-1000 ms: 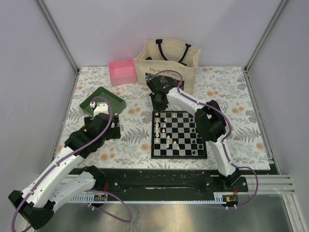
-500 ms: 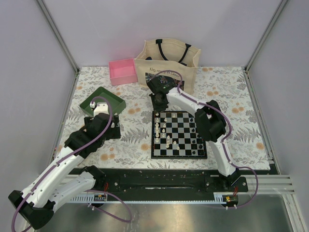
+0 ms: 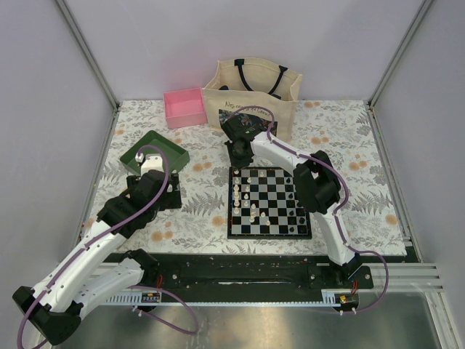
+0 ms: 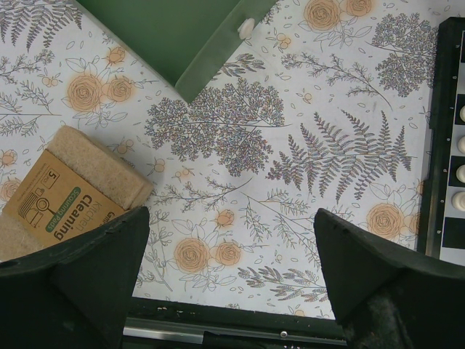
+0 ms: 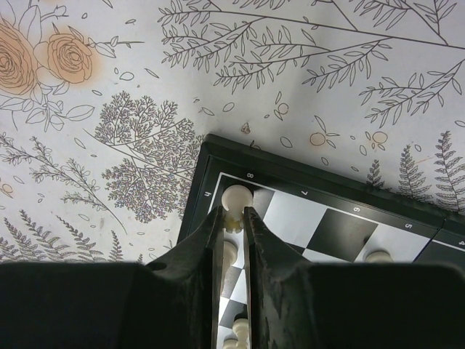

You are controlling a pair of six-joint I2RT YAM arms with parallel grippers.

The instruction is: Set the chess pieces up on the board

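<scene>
Right gripper [image 5: 232, 214] has narrowed onto a cream piece [image 5: 237, 197] — left gripper [image 4: 231, 218] gapes over floral tablecloth [image 4: 240, 131].

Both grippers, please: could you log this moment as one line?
right gripper: shut on white piece, board corner | left gripper: open, empty

Jaws spread wide above floral cloth [image 4: 290, 145]; sponge pack [image 4: 73, 189] partly behind one; green tray [image 4: 167, 29] corner, board [image 4: 443, 145] edge visible.

Bright even light, soft shadows, sharp focus
</scene>
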